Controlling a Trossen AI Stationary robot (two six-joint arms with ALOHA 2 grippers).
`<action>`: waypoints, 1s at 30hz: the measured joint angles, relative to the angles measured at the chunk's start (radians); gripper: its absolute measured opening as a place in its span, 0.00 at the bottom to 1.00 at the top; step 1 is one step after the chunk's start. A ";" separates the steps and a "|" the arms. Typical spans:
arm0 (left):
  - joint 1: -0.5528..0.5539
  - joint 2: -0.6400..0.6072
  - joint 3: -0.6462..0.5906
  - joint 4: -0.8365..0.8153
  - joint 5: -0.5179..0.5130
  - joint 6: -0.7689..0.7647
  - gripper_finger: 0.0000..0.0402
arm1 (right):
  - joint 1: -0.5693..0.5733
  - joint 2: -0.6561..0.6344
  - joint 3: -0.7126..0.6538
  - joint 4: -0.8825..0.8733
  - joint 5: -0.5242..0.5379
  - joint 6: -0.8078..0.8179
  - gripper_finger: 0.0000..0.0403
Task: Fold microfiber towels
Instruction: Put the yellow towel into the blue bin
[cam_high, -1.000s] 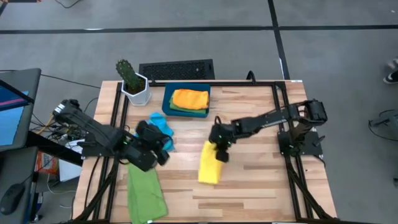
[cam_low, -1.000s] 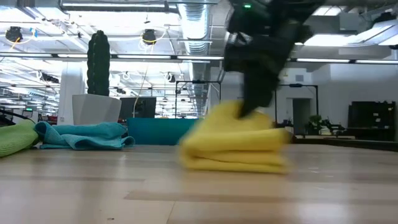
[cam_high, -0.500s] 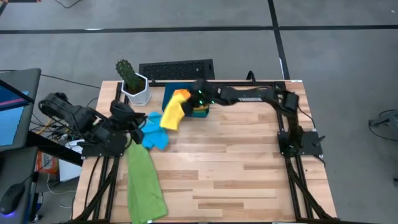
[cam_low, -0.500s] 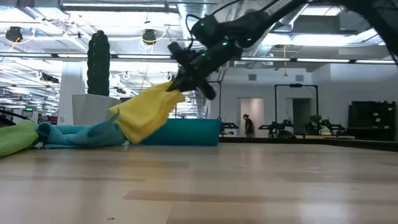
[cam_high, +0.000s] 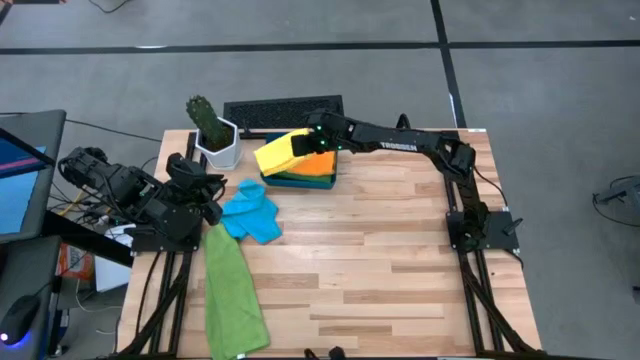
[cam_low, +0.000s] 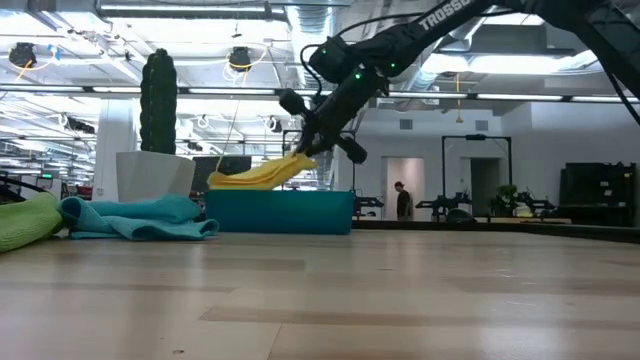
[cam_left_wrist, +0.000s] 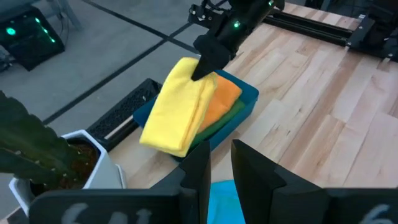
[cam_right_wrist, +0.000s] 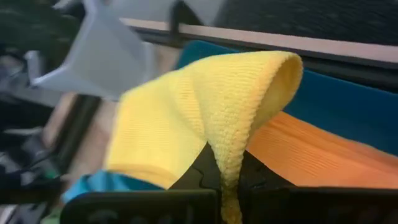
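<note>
Your right gripper (cam_high: 312, 142) pinches the folded yellow towel (cam_high: 281, 153) over the teal tray (cam_high: 300, 181), above the orange towel (cam_high: 321, 165) stacked there. Your left gripper (cam_high: 205, 190) waits at the table's left edge, fingers nearly together, beside the sky-blue towel (cam_high: 250, 211); one green towel (cam_high: 232, 295) lies nearer the front.

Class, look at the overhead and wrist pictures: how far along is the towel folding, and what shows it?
Done: a folded orange towel lies on a green one in the teal tray. In hand: the right hand, shut on the folded yellow towel, holds it over the tray. Left: the sky-blue towel lies crumpled and the other green towel lies unfolded. The left hand waits at the table's left edge.
</note>
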 joint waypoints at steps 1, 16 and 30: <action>0.000 0.000 0.000 0.000 0.000 0.004 0.14 | 0.001 0.000 0.000 -0.006 0.015 0.007 0.06; 0.000 0.000 0.000 -0.014 -0.054 0.007 0.14 | -0.036 0.000 0.000 -0.161 0.055 0.116 0.08; 0.000 0.000 0.000 -0.014 -0.057 0.018 0.14 | -0.037 -0.044 0.001 -0.349 0.006 -0.088 0.47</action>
